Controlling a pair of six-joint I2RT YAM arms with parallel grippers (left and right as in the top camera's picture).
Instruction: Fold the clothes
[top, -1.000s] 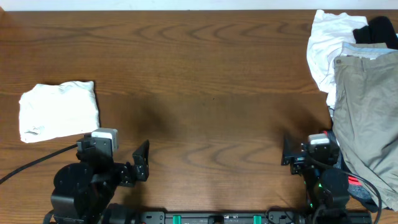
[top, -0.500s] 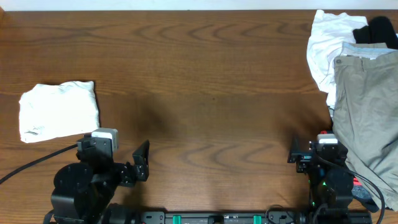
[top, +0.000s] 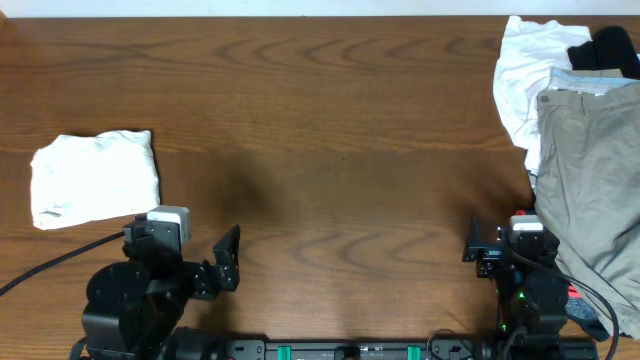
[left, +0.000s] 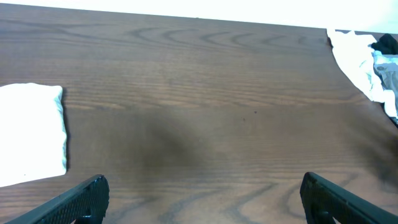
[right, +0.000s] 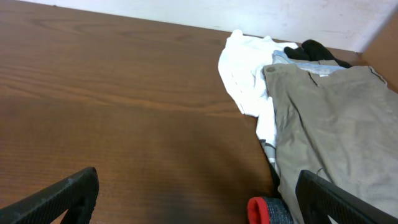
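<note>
Clothes (top: 560, 110) lie heaped at the table's (top: 330, 100) right edge, khaki trousers (top: 590, 190) on top, a folded white piece (top: 95, 178) far left; left gripper (left: 202, 198) and right gripper (right: 196, 194) hang spread and empty, so pinching the trousers' waistband (right: 311, 70) looks the best start.

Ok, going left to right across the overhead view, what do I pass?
First the folded white cloth → left gripper → right gripper → crumpled white garment → khaki trousers.
</note>
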